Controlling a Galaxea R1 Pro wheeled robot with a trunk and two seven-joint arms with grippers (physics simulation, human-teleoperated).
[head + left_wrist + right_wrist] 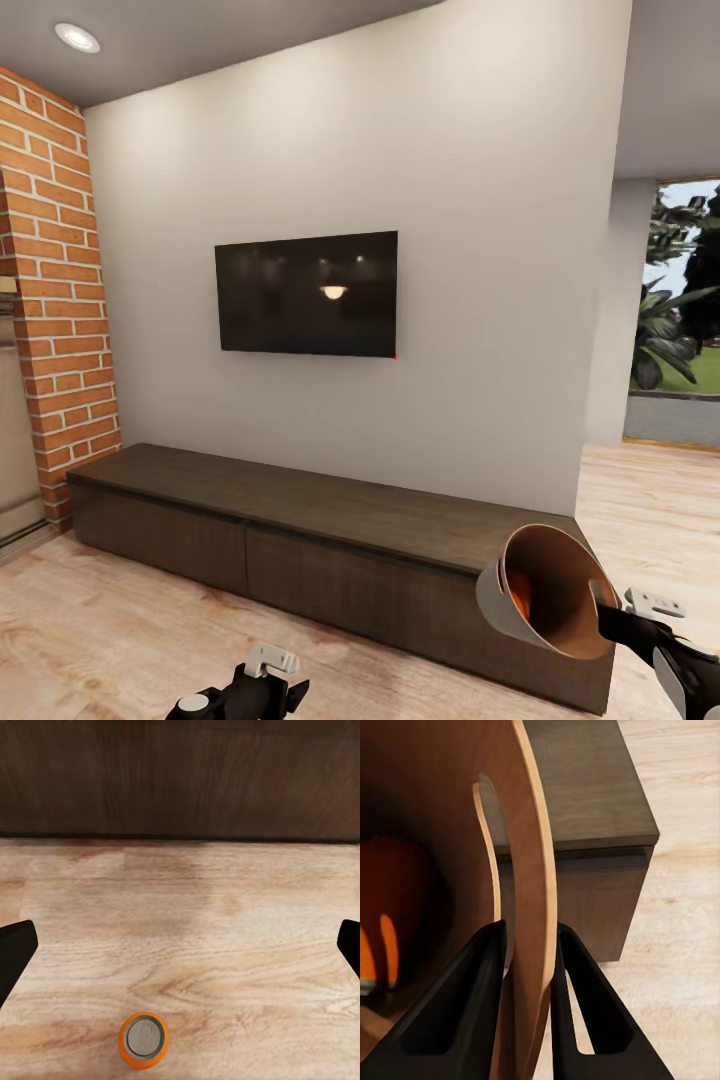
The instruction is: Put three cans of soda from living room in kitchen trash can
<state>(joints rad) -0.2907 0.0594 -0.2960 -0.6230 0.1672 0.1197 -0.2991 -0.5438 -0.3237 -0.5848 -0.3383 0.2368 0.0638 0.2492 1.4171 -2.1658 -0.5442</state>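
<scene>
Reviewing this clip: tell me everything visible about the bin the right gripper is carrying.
The bin is a round open container, pale grey outside and wood-brown inside, tipped so its mouth faces the head camera. The right gripper is shut on its thin rim, one finger inside the wall and one outside. Something orange lies deep inside; it cannot be identified for certain. The bin hangs in front of the near end of the dark wooden TV cabinet, above the light wood floor.

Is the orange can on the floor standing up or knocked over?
Standing up. The orange can shows its round pale top straight on, resting on the wooden floor between the left gripper's open fingers.
</scene>
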